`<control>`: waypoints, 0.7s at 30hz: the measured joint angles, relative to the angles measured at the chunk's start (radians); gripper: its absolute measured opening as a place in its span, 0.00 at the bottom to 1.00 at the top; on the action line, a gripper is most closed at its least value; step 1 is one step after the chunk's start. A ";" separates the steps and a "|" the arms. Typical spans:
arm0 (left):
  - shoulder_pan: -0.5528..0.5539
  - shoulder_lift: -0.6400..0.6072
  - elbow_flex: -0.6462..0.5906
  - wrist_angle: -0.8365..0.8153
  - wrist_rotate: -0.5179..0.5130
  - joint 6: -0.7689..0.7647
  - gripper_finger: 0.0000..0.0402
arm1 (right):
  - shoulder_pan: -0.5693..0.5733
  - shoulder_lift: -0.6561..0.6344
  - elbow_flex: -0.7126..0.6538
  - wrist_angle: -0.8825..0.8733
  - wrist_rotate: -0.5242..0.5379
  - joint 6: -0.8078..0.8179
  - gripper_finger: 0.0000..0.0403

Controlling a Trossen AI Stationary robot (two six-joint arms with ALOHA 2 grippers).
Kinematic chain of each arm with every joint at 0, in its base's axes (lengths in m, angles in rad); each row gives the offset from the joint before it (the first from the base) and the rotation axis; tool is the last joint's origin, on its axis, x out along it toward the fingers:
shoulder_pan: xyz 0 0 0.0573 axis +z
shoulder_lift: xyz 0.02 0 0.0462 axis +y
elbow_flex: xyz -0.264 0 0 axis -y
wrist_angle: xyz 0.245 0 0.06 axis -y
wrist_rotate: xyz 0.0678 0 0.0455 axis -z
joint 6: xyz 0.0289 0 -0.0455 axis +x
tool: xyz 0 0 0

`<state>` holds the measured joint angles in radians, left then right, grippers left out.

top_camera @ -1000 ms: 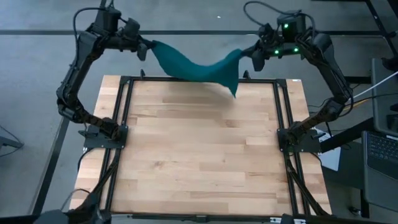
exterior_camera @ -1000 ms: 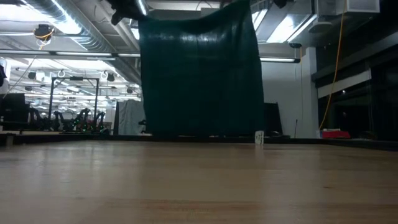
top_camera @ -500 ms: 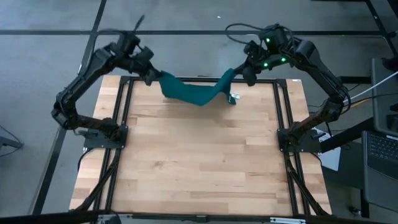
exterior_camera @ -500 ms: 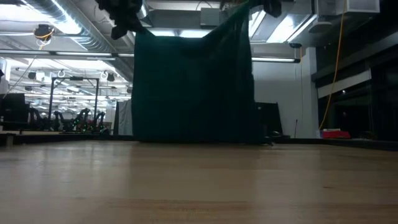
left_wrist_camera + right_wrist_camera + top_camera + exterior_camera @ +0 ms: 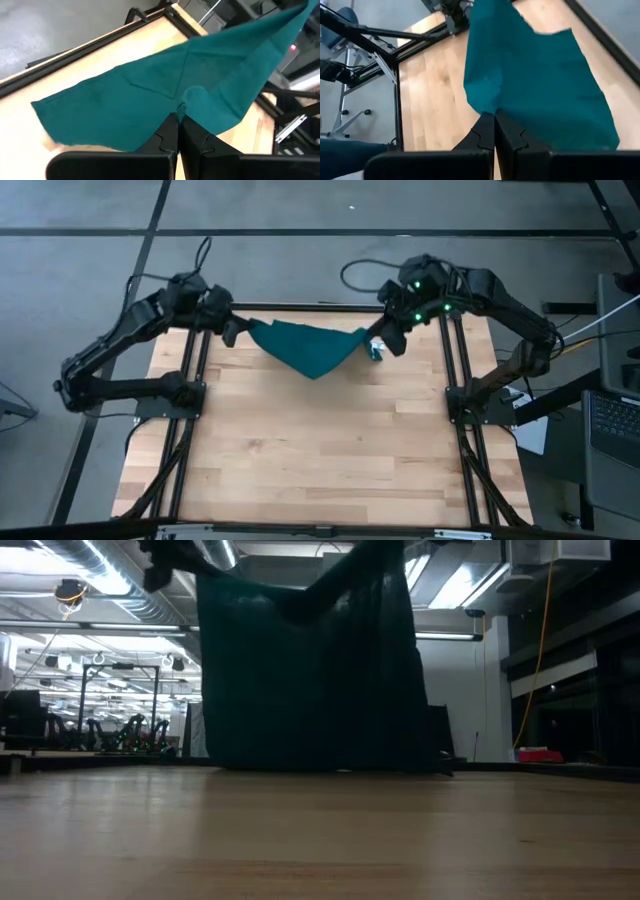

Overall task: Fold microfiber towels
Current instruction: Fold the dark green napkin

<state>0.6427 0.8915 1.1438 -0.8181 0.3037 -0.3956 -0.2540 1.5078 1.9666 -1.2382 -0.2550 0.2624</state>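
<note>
The dark teal microfiber towel (image 5: pixel 310 348) hangs spread between my two grippers over the table's far part. Its small white tag (image 5: pixel 377 348) shows near the right corner. In the low view the towel (image 5: pixel 310 670) hangs like a curtain, its lower edge at the table top. My left gripper (image 5: pixel 240 327) is shut on the towel's left top corner. My right gripper (image 5: pixel 375 335) is shut on its right top corner. Both wrist views show the cloth (image 5: pixel 165 95) (image 5: pixel 535 85) spreading away from the shut fingers. My left gripper pinches the towel's left top corner (image 5: pixel 181 107) between its two shut fingers, coming from the table's left. The cloth hangs below and sags toward the other gripper. My right gripper pinches the towel's right top corner (image 5: pixel 490 107) between its two shut fingers, coming from the table's right. The cloth hangs below it, slack along the top edge.
The wooden table top (image 5: pixel 320 440) lies bare in front of the towel, framed by black rails (image 5: pixel 455 380). The arm bases (image 5: pixel 165 392) (image 5: pixel 480 395) stand at the left and right sides.
Both grippers have come from beyond the table's far edge toward its near edge and down, staying shut on the towel's corners. The towel has been carried over the far part of the table and lowered; its lower edge has come down to the table top.
</note>
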 joint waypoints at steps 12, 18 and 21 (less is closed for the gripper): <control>-0.283 -0.141 -0.012 -0.147 -0.289 -0.205 0.00 | 0.275 -0.092 -0.374 0.201 0.182 0.267 0.00; -0.442 -0.140 -0.105 -0.166 -0.344 -0.297 0.00 | 0.340 -0.195 -0.587 0.316 0.220 0.403 0.00; -0.520 -0.139 -0.195 -0.105 -0.338 -0.374 0.00 | 0.378 -0.241 -0.656 0.390 0.233 0.481 0.00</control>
<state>0.1229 0.7525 0.9484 -0.9228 -0.0346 -0.7695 0.1242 1.2663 1.3104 -0.8486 -0.0215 0.7435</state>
